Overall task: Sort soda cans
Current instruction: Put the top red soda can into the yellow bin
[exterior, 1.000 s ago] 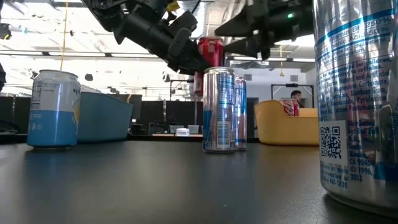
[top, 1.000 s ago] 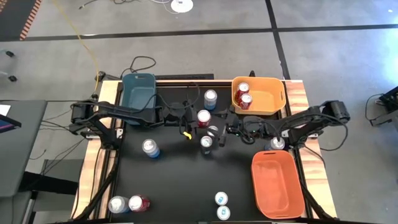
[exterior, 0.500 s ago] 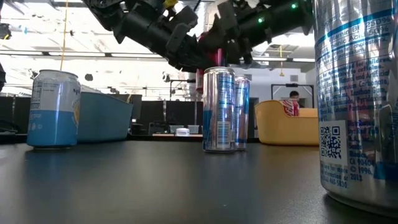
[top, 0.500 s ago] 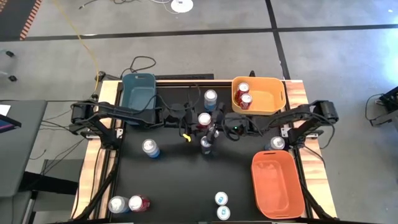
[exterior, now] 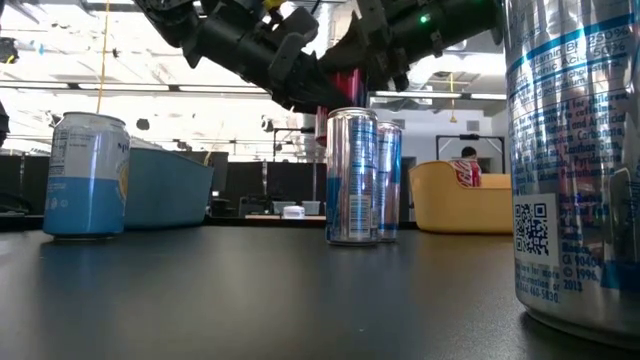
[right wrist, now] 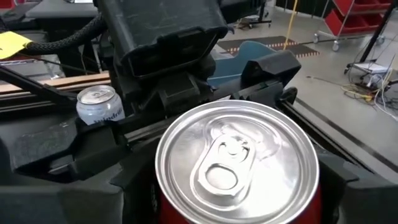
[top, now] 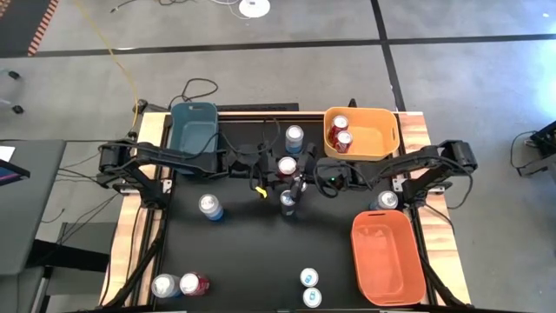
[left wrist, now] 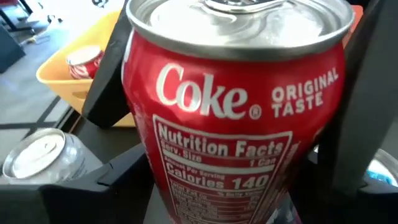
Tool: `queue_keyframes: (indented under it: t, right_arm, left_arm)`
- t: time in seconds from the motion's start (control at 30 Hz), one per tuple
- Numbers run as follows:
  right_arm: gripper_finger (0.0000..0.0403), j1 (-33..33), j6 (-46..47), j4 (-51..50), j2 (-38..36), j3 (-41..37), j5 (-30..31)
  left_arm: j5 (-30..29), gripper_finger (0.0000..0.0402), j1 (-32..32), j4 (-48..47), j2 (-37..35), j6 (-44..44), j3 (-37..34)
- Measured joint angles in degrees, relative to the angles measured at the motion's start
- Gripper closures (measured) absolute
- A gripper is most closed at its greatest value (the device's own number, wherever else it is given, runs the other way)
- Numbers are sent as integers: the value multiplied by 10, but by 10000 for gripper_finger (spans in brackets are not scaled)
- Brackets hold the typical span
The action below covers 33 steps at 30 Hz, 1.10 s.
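A red soda can (top: 287, 165) hangs above the middle of the table, with both arms meeting at it. My left gripper (top: 277, 168) comes in from the left and is shut on the can (left wrist: 230, 124). My right gripper (top: 298, 172) comes in from the right, its fingers (left wrist: 109, 68) pressed against the same can's sides, and the can's silver top (right wrist: 236, 162) sits between them. In the low view the red can (exterior: 345, 85) is held above a silver can (exterior: 350, 175).
A blue bin (top: 193, 126) stands back left and a yellow bin (top: 382, 117) with two red cans back right. An orange bin (top: 387, 256) sits front right. Loose cans stand around: blue (top: 294, 136), silver (top: 288, 200), blue (top: 209, 206), silver (top: 387, 200), and several near the front edge.
My right arm has swung left from beside the yellow bin to the red can and its fingers have closed in on it. The left arm with the can has stayed still.
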Motion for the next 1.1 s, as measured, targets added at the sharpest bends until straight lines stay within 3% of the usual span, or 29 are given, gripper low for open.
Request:
queue_keyframes:
  t: [0.23,0.33,0.57,0.7,0.9,1.1]
  right_arm:
    - [103,-5,-12,-53,-94,0,28]
    - [103,-9,-20,-87,-149,2,85]
    - [103,-28,19,-205,-234,-1,204]
    - [104,-54,46,-187,-271,-49,223]
    - [104,-115,118,-183,-331,-151,276]
    - [104,-163,153,-167,-344,-214,326]
  left_arm:
    - [-11,76,6,-6,-17,0,4]
    - [-26,73,9,-63,-26,-3,-7]
    - [-46,70,16,-97,-54,-14,-2]
    - [-44,75,12,-109,-58,-17,-3]
    - [3,98,9,-132,-60,-21,-3]
    - [3,120,10,-126,-73,-19,-3]
